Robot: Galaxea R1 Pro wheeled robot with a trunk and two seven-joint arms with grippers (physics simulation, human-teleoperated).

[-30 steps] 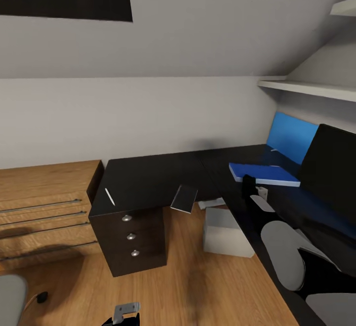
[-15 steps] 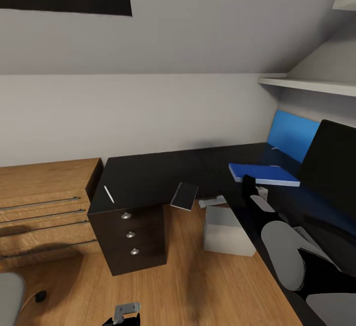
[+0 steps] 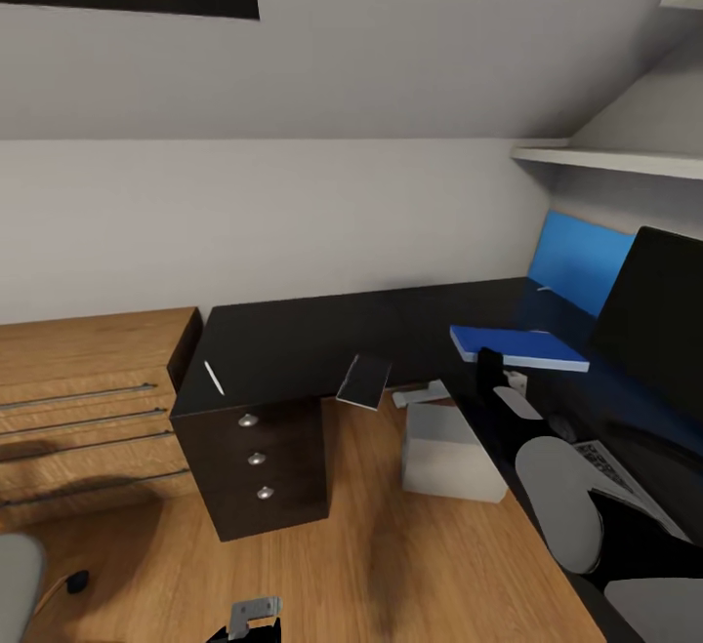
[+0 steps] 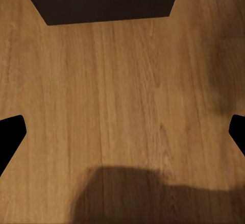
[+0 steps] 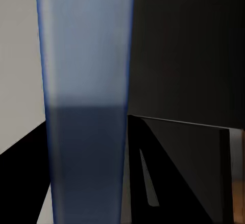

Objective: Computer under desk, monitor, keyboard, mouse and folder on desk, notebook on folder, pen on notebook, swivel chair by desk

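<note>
Your right gripper (image 3: pixel 491 362) sits over the black desk (image 3: pixel 293 341), its fingers clenched on the near edge of the blue folder (image 3: pixel 517 344), which lies flat just beyond the fingertips. In the right wrist view the folder (image 5: pixel 87 106) runs as a long blue-grey strip straight out between the jaws, so you are grasping it.

Beyond the folder, the monitor (image 3: pixel 659 311) stands on the desk at the right, dark-screened, with a blue panel (image 3: pixel 583 260) against the wall behind it. The keyboard (image 3: pixel 620 479) lies on the desk below the monitor, partly hidden by your right arm. Its key legends are too small to read, and no brand or writing can be made out anywhere.

The pen (image 3: pixel 214 378) lies on the far left part of the desk, above the drawer unit (image 3: pixel 259 467), well apart from your right gripper. A dark notebook (image 3: pixel 364 381) overhangs the desk's front edge, tilted. The grey computer (image 3: pixel 449 453) sits on the wooden floor (image 3: pixel 391 565) beside the desk.

Your left gripper (image 4: pixel 122 137) hangs over bare floor with its fingers spread wide, released and holding nothing.
</note>
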